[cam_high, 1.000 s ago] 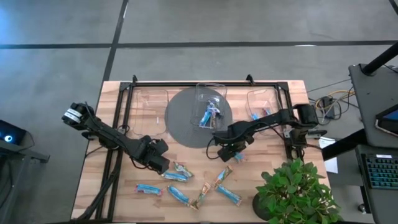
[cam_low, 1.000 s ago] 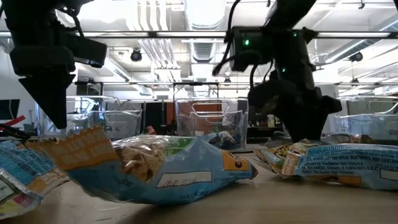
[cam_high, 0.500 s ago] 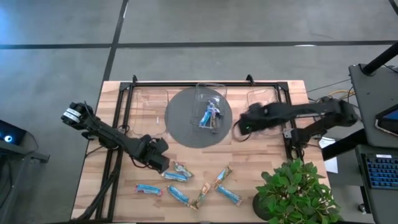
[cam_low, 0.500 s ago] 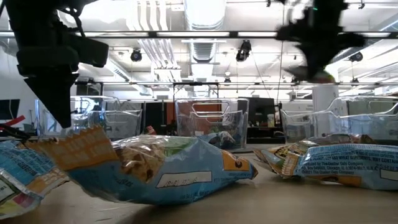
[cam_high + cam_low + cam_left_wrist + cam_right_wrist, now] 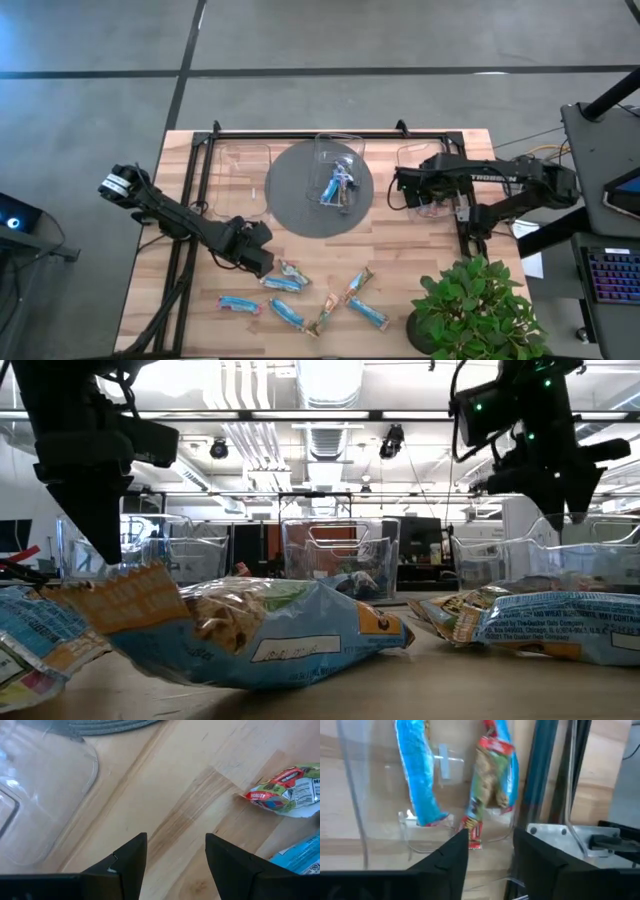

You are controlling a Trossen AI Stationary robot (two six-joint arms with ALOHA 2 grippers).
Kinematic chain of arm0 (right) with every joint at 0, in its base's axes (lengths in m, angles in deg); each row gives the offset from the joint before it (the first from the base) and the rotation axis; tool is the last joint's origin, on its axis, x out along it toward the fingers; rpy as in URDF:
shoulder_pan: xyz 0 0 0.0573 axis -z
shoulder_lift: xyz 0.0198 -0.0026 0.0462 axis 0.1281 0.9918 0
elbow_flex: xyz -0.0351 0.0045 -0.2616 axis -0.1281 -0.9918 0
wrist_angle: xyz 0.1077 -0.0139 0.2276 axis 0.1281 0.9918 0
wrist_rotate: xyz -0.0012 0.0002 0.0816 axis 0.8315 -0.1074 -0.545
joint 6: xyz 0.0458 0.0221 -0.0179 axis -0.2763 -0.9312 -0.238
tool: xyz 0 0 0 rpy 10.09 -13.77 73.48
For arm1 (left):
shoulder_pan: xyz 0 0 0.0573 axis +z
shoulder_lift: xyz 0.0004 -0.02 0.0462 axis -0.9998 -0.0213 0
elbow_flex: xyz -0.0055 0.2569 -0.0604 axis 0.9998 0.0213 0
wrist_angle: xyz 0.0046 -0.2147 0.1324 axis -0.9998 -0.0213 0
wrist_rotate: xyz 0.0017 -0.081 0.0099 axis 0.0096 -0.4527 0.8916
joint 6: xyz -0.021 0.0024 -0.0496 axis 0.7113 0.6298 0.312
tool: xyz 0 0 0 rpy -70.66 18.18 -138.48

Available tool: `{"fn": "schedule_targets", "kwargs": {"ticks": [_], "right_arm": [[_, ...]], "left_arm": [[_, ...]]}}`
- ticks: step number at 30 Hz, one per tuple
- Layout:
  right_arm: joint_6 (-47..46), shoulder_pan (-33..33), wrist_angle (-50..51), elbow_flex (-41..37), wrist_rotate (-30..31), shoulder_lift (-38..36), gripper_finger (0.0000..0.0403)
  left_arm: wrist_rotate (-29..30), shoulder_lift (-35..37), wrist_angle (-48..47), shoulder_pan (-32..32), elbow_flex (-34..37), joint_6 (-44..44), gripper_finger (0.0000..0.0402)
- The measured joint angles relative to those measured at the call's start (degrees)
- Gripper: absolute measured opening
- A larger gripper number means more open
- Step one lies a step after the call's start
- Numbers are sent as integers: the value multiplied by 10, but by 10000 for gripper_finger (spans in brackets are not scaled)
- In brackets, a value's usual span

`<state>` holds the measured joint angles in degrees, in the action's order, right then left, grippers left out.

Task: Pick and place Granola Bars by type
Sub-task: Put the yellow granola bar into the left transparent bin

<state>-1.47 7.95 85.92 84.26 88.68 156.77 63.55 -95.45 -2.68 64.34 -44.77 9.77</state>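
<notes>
Wooden surface (image 5: 420,250) below me: my right end effector (image 5: 490,845), fingers parted and empty, hangs over the right clear bin (image 5: 425,185) at frame right, bar (image 5: 490,790) apparently dropped, so next comes fetching another granola bar (image 5: 360,284) at lower centre.

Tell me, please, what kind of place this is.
Probably a robotics lab or workshop in a large industrial-style room. The wooden table stands on a bare concrete floor, exposed ceiling ducts and strip lights run overhead, and a keyboard sits on a side desk.

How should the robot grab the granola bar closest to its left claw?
Across its narrow middle, coming straight down from above: the bar lies flat on the table, so only its top and long edges are free. The open left gripper hovers beside its end.
</notes>
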Motion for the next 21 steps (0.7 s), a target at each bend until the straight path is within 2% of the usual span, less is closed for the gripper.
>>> {"fn": "schedule_targets", "kwargs": {"ticks": [5,10,12,16,21], "right_arm": [[63,-67,-88,24,4,-4,184],[152,-162,-196,74,85,-4,195],[202,-193,-248,86,92,-4,196],[287,-244,-357,89,80,4,196],[380,-304,-397,89,-16,58,196]], "left_arm": [[-8,1,13,-9,0,-16,183],[-16,5,31,-23,0,-105,183],[-16,7,33,-25,0,-144,183],[-15,7,42,-33,0,-241,183],[-15,7,61,-35,0,-303,183]]}}
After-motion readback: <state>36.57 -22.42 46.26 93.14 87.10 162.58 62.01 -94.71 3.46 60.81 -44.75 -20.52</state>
